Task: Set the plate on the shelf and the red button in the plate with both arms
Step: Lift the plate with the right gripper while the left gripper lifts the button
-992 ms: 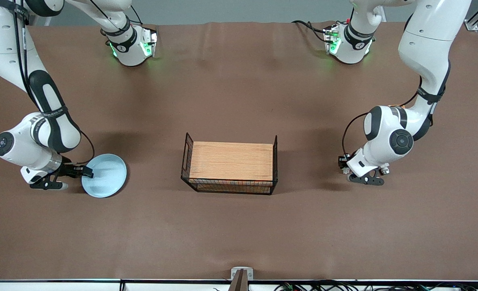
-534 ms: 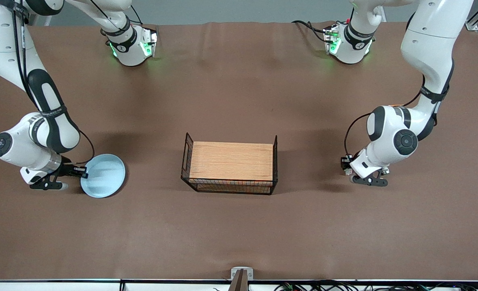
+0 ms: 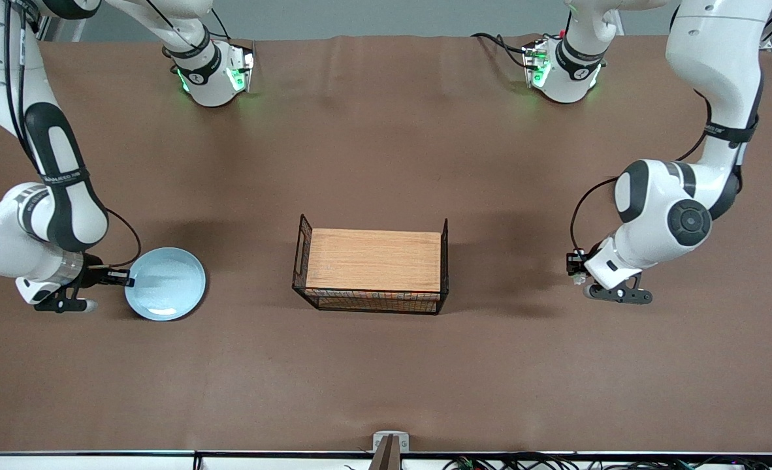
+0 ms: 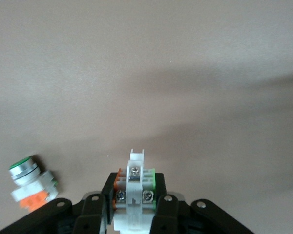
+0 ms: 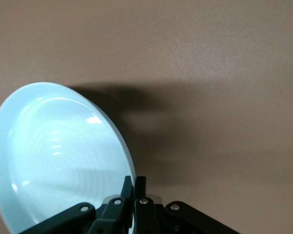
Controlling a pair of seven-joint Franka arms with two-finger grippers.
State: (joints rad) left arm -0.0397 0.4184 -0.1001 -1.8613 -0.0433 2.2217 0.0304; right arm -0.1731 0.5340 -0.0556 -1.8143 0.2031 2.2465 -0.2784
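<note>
Two arms lifting their parts over a brown, matte table (image 3: pixel 386 365) with faint creases.

The right gripper (image 5: pixel 135 187) pinches the rim of the smooth, round, pale blue plate (image 3: pixel 164 284) near the right arm's table edge. The left gripper (image 4: pixel 135 200) clamps the white-grey red button (image 4: pixel 135 187) above the left arm's end. A wire basket (image 3: pixel 302 261) with a wood-grain top sits mid-table.

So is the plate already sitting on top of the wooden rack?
No, the plate is beside the rack, toward the right arm's end, its rim pinched by the right gripper.
</note>
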